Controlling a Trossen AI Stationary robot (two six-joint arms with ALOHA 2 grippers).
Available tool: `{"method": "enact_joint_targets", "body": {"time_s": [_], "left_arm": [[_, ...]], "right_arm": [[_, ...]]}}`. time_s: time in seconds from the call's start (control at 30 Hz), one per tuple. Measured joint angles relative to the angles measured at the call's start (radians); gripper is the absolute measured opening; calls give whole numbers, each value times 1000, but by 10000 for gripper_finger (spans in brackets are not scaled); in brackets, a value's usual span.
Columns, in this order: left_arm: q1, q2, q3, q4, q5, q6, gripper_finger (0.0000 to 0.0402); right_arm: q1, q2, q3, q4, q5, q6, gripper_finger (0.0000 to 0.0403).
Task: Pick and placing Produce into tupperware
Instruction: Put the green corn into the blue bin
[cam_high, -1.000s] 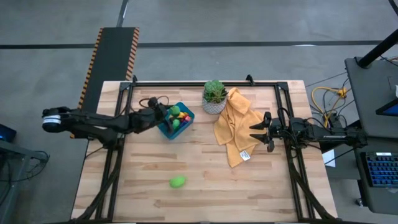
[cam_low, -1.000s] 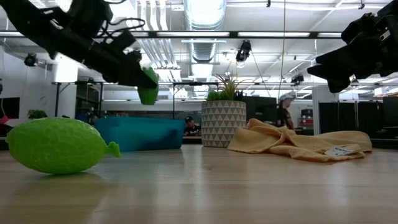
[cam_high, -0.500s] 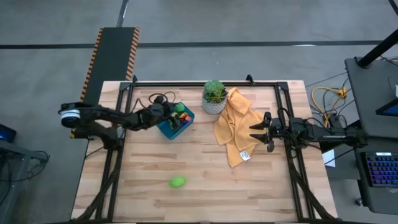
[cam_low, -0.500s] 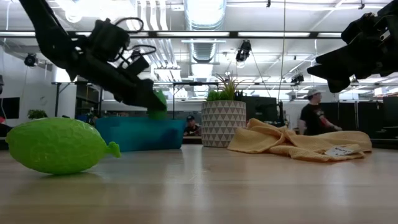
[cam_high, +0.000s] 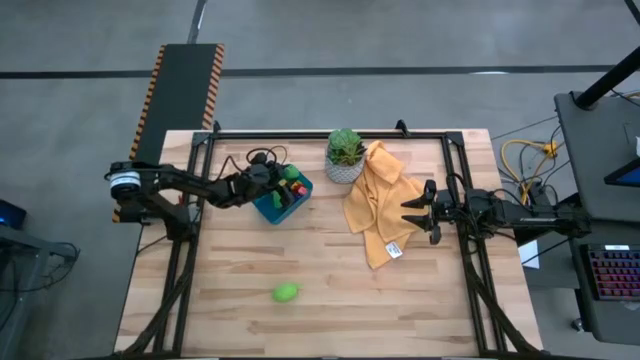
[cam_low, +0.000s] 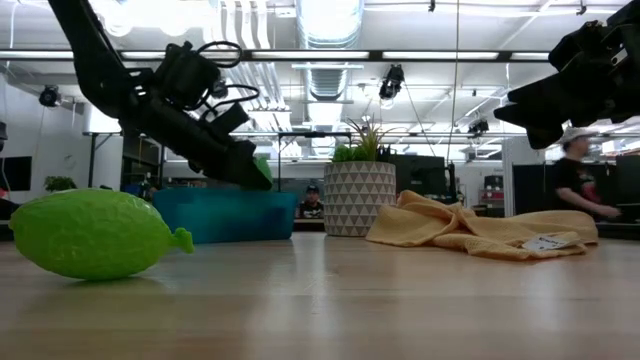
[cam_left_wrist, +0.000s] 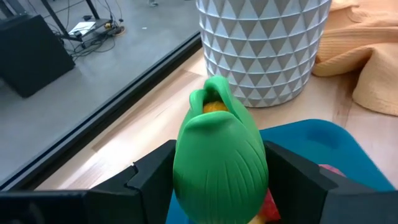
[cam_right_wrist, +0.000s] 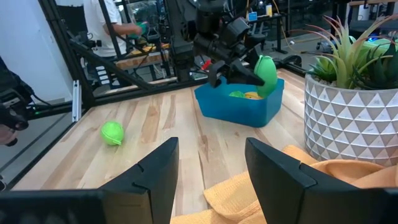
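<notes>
My left gripper (cam_left_wrist: 219, 186) is clamped on a ribbed green oval vegetable (cam_left_wrist: 219, 152), its long axis tilted, tip pointing up over the bright blue rounded plastic container (cam_high: 281, 195) (other pieces already lie inside). A loose green lime-shaped fruit (cam_high: 286, 292) sits at 6 o'clock on open tabletop. My right gripper (cam_high: 408, 211), fingers apart, waits over the yellow cloth (cam_high: 380, 200).

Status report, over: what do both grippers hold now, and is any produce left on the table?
Left gripper shut on green piece over blue tupperware. Right gripper open, idle above yellow cloth. One green lime left on table; path clear.
</notes>
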Motion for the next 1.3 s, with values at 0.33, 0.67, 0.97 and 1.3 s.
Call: {"method": "enact_joint_targets", "body": {"time_s": [0.33,0.67,0.97,1.3], "left_arm": [[7,9,-10,-3,0,-1,209],[7,9,-10,0,0,-6,209],[7,8,-11,-1,12,-6,216],[6,7,-11,-2,21,-6,274]], "right_arm": [[0,0,0,0,0,0,178],[0,18,0,-1,0,0,178],[0,26,0,-1,0,0,178],[0,26,0,-1,0,1,178]]}}
